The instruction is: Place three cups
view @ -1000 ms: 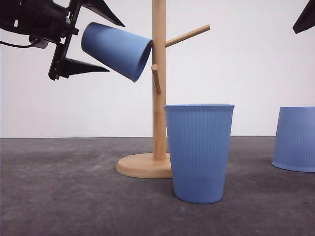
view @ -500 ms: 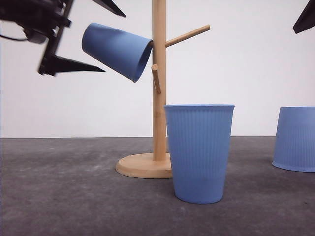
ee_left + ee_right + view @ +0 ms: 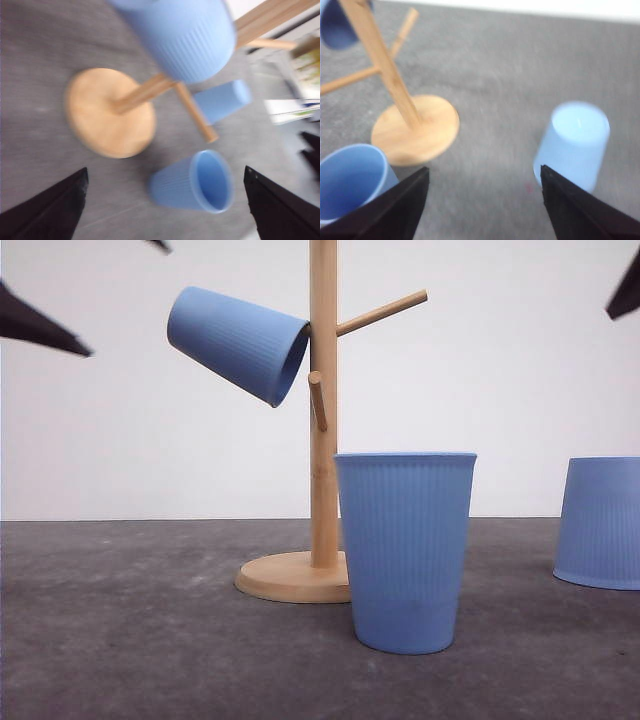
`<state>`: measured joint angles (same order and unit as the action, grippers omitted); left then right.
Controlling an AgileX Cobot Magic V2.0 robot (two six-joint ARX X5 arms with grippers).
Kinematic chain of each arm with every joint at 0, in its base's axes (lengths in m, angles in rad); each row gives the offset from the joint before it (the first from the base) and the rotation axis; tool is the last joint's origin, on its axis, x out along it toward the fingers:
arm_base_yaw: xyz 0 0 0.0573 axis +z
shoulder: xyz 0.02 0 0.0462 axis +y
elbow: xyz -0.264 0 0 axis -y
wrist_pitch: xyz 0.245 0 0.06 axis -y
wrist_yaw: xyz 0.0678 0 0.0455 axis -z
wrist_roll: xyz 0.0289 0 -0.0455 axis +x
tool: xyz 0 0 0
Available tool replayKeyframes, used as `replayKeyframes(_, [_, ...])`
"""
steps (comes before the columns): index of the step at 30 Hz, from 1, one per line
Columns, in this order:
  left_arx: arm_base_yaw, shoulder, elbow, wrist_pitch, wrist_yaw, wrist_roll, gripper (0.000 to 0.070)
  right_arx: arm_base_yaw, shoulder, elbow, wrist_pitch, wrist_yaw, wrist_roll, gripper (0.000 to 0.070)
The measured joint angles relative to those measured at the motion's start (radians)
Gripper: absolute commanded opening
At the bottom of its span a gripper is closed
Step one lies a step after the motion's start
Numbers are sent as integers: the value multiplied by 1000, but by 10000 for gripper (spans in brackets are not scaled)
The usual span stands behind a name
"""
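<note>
Hanging mouth-down on a peg of the wooden rack, upper centre-left, is one cup. Second cup stands upright at centre; third cup sits inverted at right. Dark grey tabletop, white wall. Left gripper and right gripper are spread wide, empty.

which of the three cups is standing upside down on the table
The cup at the right edge: base up, wider rim on the table. The middle cup stands mouth-up; the third hangs on the rack.

A bare test bench: grey tabletop, blank white wall, and one wooden mug tree.
</note>
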<state>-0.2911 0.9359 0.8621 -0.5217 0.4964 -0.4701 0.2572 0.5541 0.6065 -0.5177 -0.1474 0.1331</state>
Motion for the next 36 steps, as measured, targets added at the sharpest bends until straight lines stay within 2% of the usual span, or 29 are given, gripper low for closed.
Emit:
replayKeyframes(2, [0,-28,-25,-47,-29,48,578,-15,29,48,-79,38,47,484])
replayKeyframes(4, [0,-45,-53,-76,-31,77,578,-27,63,103,-155,76,64,497])
replayKeyframes(7, [0,-52,-84,-95,-33,95,578,-46,120,174,-229,136,50,500])
replayKeyframes(10, [0,-53,-86,-92,-34,103,578,-70,196,219,-238,151,6,521])
replayKeyframes(12, [0,-53,-86,-83,-34,104,578,-86,254,227,-222,151,-25,571])
replayKeyframes(17, [0,-53,-86,-84,-34,104,578,-129,435,228,-138,145,-77,637])
replayKeyframes(24, [0,-53,-86,-88,-34,105,577,-189,648,228,47,63,-85,638])
replayKeyframes(31, [0,-53,-86,-88,-34,104,577,-234,824,228,178,35,-85,630])
replayKeyframes(36, [0,-53,-86,-88,-34,104,577,-239,888,228,243,2,-85,535])
